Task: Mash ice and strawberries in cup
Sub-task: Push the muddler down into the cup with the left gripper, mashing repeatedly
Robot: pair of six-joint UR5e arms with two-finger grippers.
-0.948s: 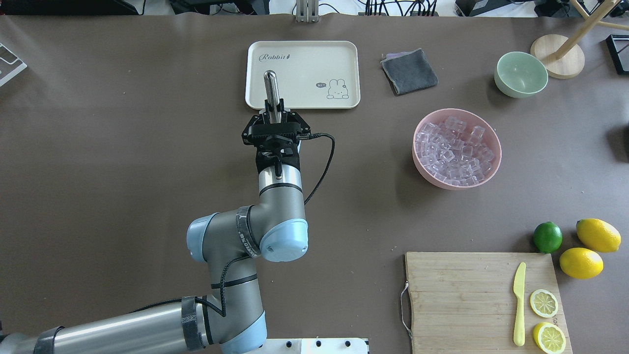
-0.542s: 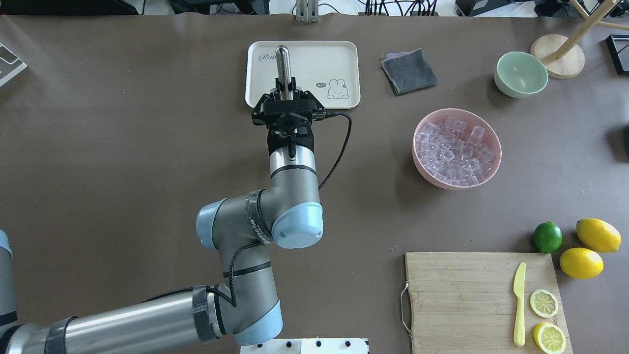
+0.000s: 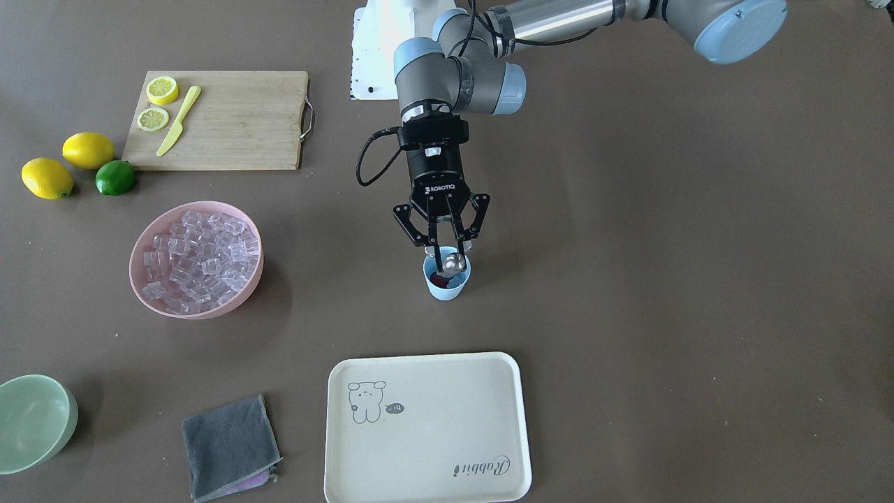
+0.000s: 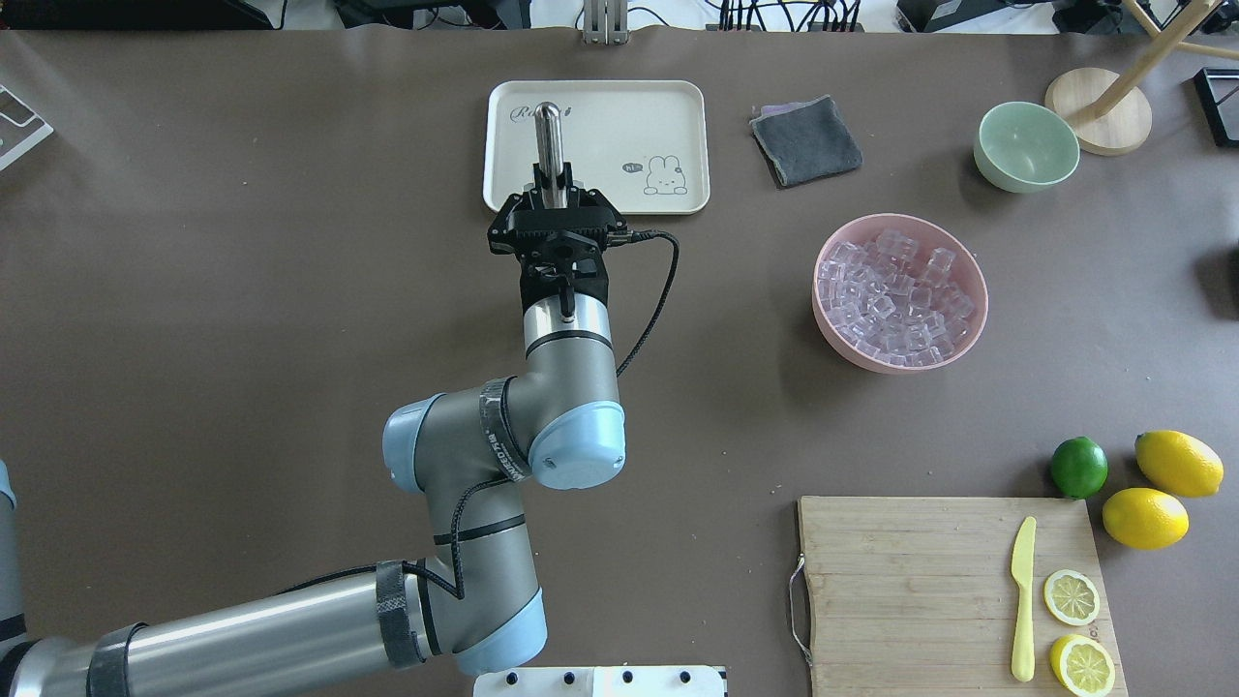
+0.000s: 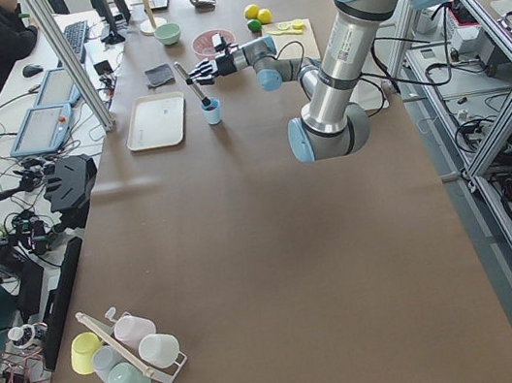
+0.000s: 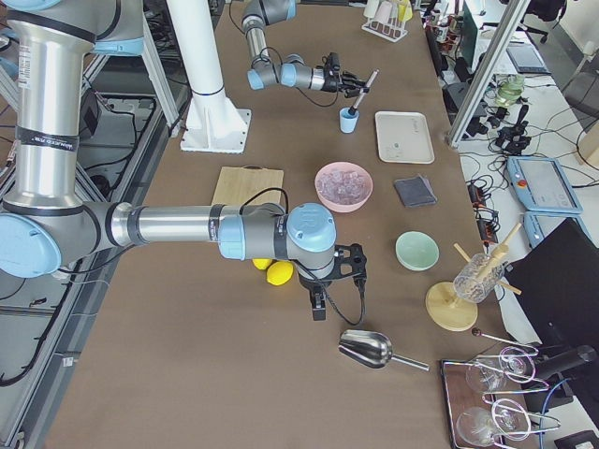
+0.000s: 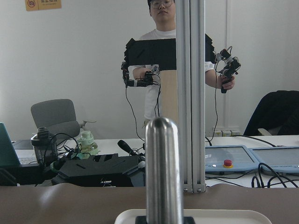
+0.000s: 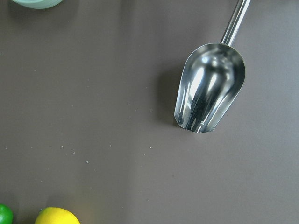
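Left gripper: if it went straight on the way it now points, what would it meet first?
The left gripper, holding the muddler, points level across the table. It would pass above the cup and tray, then probably meet the aluminium post beyond the table's edge; depth is unclear.

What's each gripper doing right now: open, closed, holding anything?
Left gripper: closed on the metal muddler, its lower end in the blue cup.
Right gripper: cannot be told.

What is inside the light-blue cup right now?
The steel muddler, held by the left gripper, dips into the cup. Red, likely strawberry, shows beside it. No ice can be made out; the muddler covers the rest.
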